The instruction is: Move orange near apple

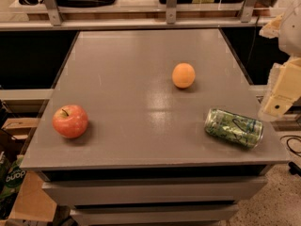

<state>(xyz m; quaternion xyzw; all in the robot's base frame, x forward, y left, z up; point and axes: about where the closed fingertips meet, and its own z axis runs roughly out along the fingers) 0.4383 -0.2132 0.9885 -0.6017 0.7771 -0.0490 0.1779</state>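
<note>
The orange (pixel 183 75) is a plain round fruit resting on the grey table top (pixel 136 55), right of centre and toward the back. The red apple (pixel 70 121) with pale speckles and a short stem sits near the table's front left corner, far from the orange. My gripper (pixel 280 98) shows as pale cream parts at the right edge of the view, beyond the table's right side and above floor level. It is well to the right of the orange and touches nothing.
A green drink can (pixel 233 127) lies on its side near the table's front right corner, between the gripper and the fruit. A shelf rail with metal posts (pixel 171 4) runs along the back. Boxes and bags (pixel 14 182) stand on the floor at the left.
</note>
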